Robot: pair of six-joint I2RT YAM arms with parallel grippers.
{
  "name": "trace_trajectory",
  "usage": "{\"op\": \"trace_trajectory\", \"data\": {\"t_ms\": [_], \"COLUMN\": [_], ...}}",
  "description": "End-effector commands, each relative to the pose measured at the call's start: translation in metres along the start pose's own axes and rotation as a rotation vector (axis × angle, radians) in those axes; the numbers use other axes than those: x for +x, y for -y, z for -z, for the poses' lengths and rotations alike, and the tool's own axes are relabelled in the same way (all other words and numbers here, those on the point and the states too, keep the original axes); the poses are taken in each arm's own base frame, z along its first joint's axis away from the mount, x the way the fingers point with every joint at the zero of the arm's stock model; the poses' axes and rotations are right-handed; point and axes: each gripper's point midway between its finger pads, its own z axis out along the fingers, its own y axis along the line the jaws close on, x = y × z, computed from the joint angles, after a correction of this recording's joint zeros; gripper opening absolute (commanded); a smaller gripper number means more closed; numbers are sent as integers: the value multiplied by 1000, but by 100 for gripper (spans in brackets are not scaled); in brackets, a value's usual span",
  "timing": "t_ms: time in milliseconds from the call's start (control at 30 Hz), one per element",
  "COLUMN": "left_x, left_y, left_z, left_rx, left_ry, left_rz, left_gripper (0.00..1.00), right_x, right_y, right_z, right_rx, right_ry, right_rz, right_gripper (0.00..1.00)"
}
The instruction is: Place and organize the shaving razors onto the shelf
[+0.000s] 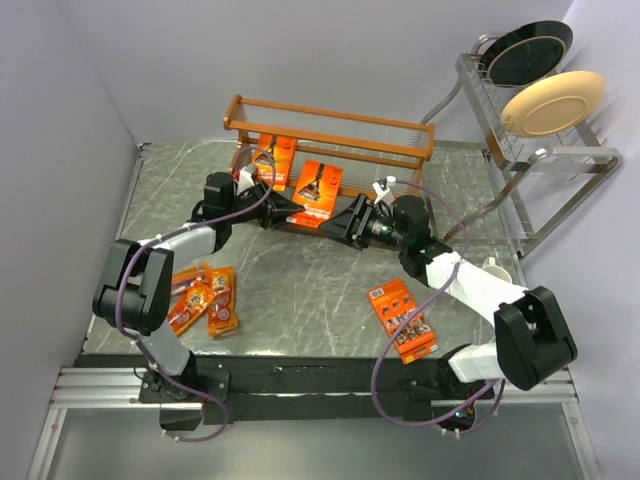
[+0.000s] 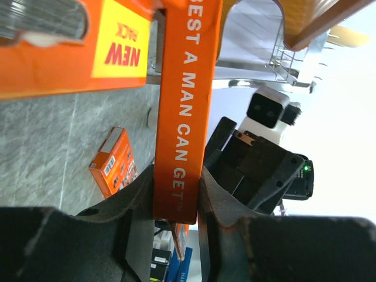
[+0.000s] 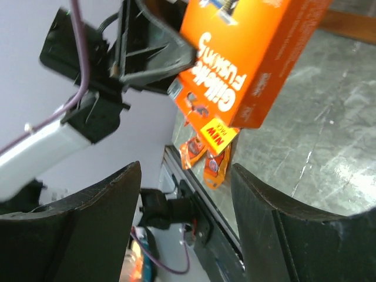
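Orange rectangular razor pack [image 2: 187,106] sits edge-on, clamped between the left gripper's [image 2: 176,197] jaws, long axis running up the frame. Right gripper [image 3: 185,194] gapes open just beside it.

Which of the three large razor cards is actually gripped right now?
The middle card, before the shelf, pinched edge-on in the left gripper. Another card stands at the shelf's left end; the third card lies flat on the table.

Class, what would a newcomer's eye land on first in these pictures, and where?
An orange razor card held mid-table before the shelf, the left gripper with jaws shut on its edge, the right gripper open beside it. Then the black plate and cream plate in the silver rack, far right.
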Motion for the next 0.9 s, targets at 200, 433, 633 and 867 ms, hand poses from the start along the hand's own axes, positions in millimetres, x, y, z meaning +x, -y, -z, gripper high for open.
{"op": "trace_trajectory", "data": {"t_ms": [200,433,633,867], "left_x": [-10,-10,-1,0], "left_y": [7,8,6,4], "left_z": [-9,-19,-24,-23], "left_rx": [-10,-3,-10,-25], "left_ry": [23,15,2,8], "left_rz": [25,48,57,62], "left_gripper": [1,1,1,1], "right_x": [-23,-32,-37,-44], "right_y": [14,9,11,30], "right_z": [-30,-36,-37,-44], "right_rx": [27,15,32,89], "right_ry": [74,90,114,134], "right_rz": [-152,-162,-184,-234], "right_gripper": [60,47,44,17]}}
